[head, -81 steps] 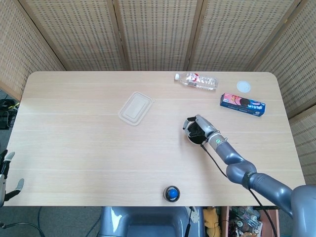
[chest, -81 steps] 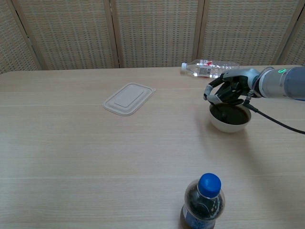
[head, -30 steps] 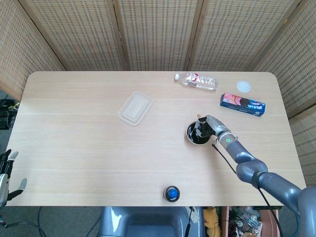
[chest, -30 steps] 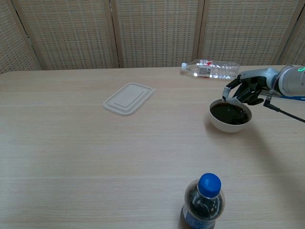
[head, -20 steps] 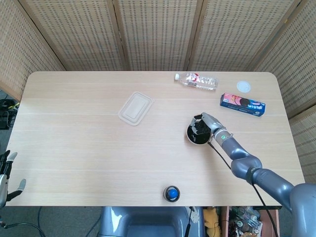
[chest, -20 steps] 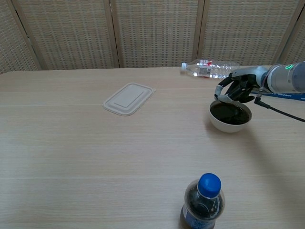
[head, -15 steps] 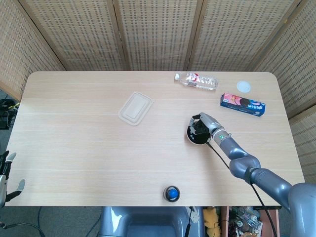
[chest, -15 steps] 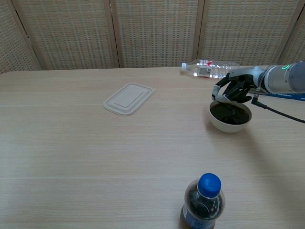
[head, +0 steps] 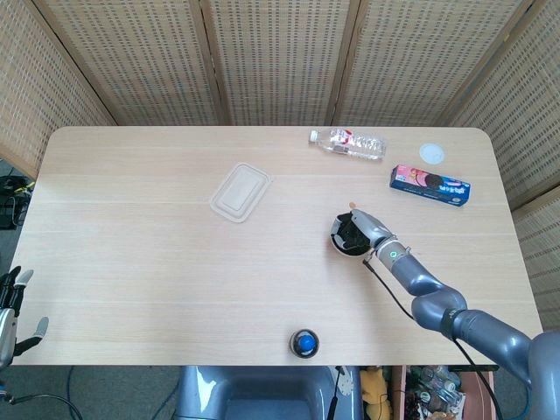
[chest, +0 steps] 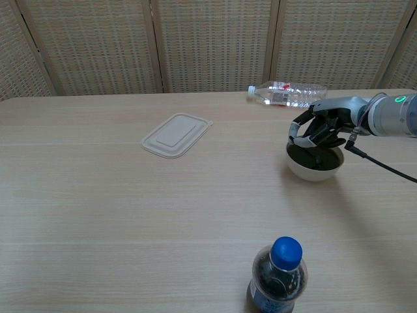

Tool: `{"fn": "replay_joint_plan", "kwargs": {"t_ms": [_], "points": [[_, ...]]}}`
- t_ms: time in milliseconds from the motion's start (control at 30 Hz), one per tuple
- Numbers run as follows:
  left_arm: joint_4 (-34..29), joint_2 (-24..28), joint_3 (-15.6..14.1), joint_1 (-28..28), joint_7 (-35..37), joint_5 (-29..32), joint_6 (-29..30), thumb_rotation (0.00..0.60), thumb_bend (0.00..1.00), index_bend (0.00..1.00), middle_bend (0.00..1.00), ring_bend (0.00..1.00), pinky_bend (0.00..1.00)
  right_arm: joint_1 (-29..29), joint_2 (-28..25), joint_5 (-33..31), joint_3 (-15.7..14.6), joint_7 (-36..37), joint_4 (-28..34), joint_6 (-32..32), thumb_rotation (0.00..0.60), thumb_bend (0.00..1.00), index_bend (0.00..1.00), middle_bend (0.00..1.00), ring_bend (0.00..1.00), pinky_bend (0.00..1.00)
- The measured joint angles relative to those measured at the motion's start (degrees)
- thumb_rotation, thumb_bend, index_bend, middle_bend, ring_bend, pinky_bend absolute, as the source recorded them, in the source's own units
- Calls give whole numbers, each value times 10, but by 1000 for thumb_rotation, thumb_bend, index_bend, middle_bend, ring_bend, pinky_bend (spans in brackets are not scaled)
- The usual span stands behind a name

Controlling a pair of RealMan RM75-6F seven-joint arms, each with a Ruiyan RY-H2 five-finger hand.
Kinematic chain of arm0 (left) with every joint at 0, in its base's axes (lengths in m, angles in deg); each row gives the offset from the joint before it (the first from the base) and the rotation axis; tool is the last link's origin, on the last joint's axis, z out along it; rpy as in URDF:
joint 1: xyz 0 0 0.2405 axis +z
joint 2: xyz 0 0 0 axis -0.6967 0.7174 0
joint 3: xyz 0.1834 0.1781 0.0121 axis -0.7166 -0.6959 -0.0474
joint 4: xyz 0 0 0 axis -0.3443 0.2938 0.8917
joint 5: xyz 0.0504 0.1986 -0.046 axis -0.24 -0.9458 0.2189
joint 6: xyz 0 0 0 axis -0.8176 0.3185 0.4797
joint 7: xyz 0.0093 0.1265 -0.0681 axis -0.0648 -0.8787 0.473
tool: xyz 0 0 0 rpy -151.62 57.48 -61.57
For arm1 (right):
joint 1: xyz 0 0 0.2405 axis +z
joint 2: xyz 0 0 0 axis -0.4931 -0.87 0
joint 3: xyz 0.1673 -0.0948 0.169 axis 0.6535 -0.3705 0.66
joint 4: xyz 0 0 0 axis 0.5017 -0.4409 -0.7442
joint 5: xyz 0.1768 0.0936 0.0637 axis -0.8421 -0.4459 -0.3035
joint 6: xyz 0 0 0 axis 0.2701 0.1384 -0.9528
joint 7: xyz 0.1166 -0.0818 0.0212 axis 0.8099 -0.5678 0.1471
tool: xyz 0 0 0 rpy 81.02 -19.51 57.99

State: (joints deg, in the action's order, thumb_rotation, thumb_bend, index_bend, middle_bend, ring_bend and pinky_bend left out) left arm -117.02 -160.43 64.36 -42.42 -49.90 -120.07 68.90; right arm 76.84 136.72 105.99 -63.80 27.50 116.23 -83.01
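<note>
My right hand [chest: 320, 130] hangs directly over the white bowl [chest: 315, 163] of dark liquid, fingers curled down toward its rim on the far side; from the chest view I cannot tell whether they grip the rim or only hover just above it. The bowl stands on the surface [head: 131, 262] right of centre, under my palm rather than off to one side, so whatever I do with it starts from above. It is round, with no long axis to line up with. My left hand [head: 12, 308] is at the near left edge of the surface, fingers apart and holding nothing, well apart from the bowl. So the right hand is by far the nearer.
</note>
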Motion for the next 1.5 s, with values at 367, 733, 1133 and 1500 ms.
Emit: {"fn": "replay_joint_plan", "kwargs": {"t_ms": [367,733,1133,1500], "points": [[-7,2,0,-2,-5,-2,1,600,367,17,0,0,0,-17,-29,-7,-10,-17,47,-32,600,69,275,944,958,968],[-9,7,3,0,-6,-5,11,600,367,17,0,0,0,-52,-62,-13,-12,-60,115,-134,600,71,345,680,731,808],[-9,9,5,0,-13,-24,33,600,368,18,0,0,0,-149,-89,-30,-24,-229,220,-398,600,310,440,407,389,532],[-13,14,1,-1,-21,-45,45,600,367,17,0,0,0,-236,-102,29,-84,-337,245,-543,600,308,325,165,89,147]]}}
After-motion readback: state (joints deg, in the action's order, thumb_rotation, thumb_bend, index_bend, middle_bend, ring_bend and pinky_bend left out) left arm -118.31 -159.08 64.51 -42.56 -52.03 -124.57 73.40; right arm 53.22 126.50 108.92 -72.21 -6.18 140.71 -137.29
